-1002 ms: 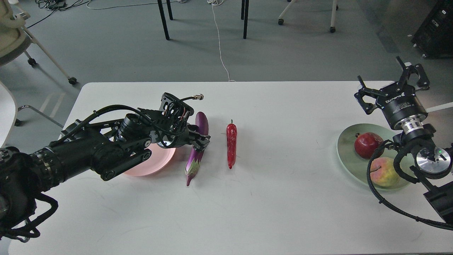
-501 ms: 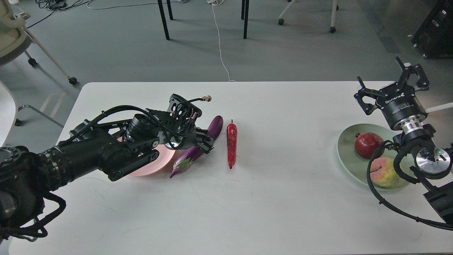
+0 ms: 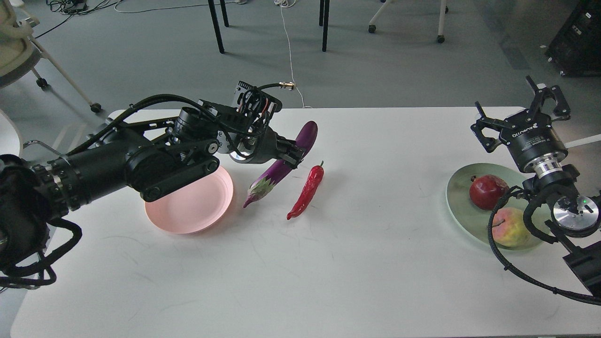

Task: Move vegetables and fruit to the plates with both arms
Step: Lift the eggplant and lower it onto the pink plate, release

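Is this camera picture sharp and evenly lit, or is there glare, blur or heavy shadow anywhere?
Head view: sharp throughout, under soft, even light. The eggplant in the left gripper shows a narrow glossy highlight, and so does the chili pepper. Shadows on the white table are faint, darkest under the pink plate. The table's far edge looks straight, so no distortion is obvious.

A glossy purple eggplant [image 3: 286, 159] with a green-white calyx is held at nine o'clock of a red chili [image 3: 307, 190]. The pink plate [image 3: 188, 213] and pale green plate [image 3: 462, 206] rest on the white desk [image 3: 357, 263]. A dark red pomegranate [image 3: 487, 191] sits at twelve o'clock of a yellow-green, pink-blushed fruit [image 3: 508, 228].
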